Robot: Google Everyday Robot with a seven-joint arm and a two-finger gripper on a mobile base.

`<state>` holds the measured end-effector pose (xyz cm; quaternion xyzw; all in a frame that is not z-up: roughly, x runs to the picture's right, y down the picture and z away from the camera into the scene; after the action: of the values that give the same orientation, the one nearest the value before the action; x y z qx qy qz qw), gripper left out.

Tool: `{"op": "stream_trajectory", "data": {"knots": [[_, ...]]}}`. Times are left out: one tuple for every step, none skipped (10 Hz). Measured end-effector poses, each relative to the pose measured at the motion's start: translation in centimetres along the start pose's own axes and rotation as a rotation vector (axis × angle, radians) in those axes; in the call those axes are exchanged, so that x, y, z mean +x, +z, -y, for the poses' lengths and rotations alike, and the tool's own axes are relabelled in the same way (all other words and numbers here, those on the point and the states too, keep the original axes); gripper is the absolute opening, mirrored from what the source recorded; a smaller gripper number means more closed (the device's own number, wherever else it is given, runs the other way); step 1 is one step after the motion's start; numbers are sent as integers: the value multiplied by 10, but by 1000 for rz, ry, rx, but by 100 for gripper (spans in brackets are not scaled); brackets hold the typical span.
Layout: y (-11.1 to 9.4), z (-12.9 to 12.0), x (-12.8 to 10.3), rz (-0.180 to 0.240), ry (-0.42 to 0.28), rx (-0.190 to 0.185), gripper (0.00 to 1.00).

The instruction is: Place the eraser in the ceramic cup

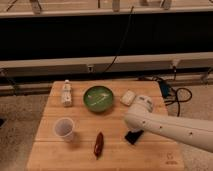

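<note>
The white ceramic cup stands upright on the left of the wooden table. My white arm reaches in from the right. Its gripper is low over the table right of centre, well to the right of the cup. A small dark shape shows at the arm's end, and I cannot tell the black eraser apart from the gripper there.
A green bowl sits at the back centre, with a small white bottle to its left and a whitish rounded lump to its right. A dark red chili-shaped thing lies between the cup and the gripper. Cables lie on the floor at the right.
</note>
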<state>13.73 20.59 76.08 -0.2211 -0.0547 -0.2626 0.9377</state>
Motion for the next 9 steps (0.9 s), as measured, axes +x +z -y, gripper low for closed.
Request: {"op": "stream_trajectory", "data": {"knots": [[1,1,0,0,0,5,78],[2,3,0,2,1,9,80],[1,2,0,3,5,2,80],[2,-2,6,2,19,-32,80],[1,-7,11,9,31,-61,80],[1,-14,20,9,41,-88,80],[1,-20,25,15,49,-117,80],[3,-24,28,30,53,-137,80],[9,-34,33,46,65,-162,80]]}}
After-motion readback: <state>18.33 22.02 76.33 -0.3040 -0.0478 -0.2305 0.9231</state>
